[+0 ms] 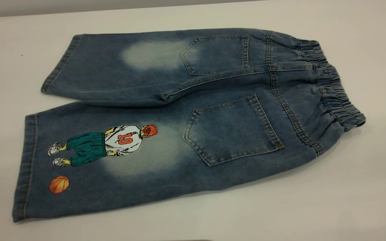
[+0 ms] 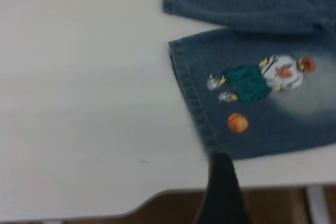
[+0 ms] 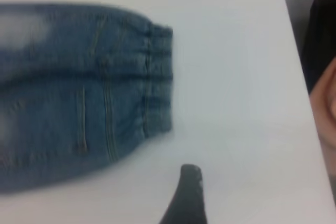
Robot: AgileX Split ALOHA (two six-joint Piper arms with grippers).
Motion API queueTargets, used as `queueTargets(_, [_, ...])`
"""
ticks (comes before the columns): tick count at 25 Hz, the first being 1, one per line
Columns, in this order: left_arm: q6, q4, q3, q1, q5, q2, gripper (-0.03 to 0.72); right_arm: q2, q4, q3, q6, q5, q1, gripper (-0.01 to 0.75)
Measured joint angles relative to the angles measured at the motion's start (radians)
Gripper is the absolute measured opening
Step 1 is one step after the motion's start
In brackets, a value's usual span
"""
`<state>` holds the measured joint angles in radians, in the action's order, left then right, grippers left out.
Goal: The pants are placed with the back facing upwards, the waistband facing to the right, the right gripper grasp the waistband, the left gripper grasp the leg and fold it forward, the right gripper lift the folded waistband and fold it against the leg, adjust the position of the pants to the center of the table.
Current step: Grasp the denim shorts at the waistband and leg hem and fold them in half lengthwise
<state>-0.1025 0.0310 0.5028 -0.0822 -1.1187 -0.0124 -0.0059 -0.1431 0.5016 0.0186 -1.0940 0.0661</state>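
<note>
The leg [image 1: 109,157] with the cartoon player print is lying nearest you in the exterior view, its hem pointing left and the orange basketball [image 1: 59,184] sitting close to that hem. You are looking at the pants [image 1: 193,113] spread flat on the bench [image 1: 347,187], back side up, with both patch pockets showing. The plain leg [image 1: 119,67], bearing only a pale faded patch, is lying on the far side, just beside the printed one, and the two are meeting near the middle seam. The waistband [image 1: 333,83] is gathering in ruched folds at the right end of the pants. Bare bench is showing all around the garment.

Your left tool [image 2: 223,192] is hovering over the near edge of the bench, just beside the printed leg's hem corner and apart from the cloth; only one dark finger is showing, so you cannot tell whether it is spread or pressed together. Your right tool [image 3: 186,198] is hanging above bare bench, near the waistband's near corner and not touching it; again a single dark finger is showing, so its state cannot be told. Neither tool is appearing in the exterior view.
</note>
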Motion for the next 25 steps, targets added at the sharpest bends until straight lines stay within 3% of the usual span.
queueTargets(5, [-0.039,0.000,0.081,0.000,0.099,0.161,0.473,0.124,-0.011,0.108,-0.019,0.079,0.000,0.586])
queueTargets(11, [-0.039,0.008,0.136,0.000,0.314,0.529,0.473,0.421,-0.061,0.131,-0.019,0.178,0.000,0.586])
queueTargets(15, [-0.024,0.099,0.142,0.000,0.469,0.774,0.473,0.636,-0.181,0.131,0.027,0.261,0.000,0.586])
queueTargets(20, [0.150,0.234,0.142,0.000,0.628,1.015,0.473,0.883,-0.430,0.111,0.205,0.384,0.000,0.586])
queueTargets(25, [0.391,0.370,0.142,0.000,0.692,1.166,0.473,1.127,-0.659,0.058,0.402,0.497,0.000,0.586])
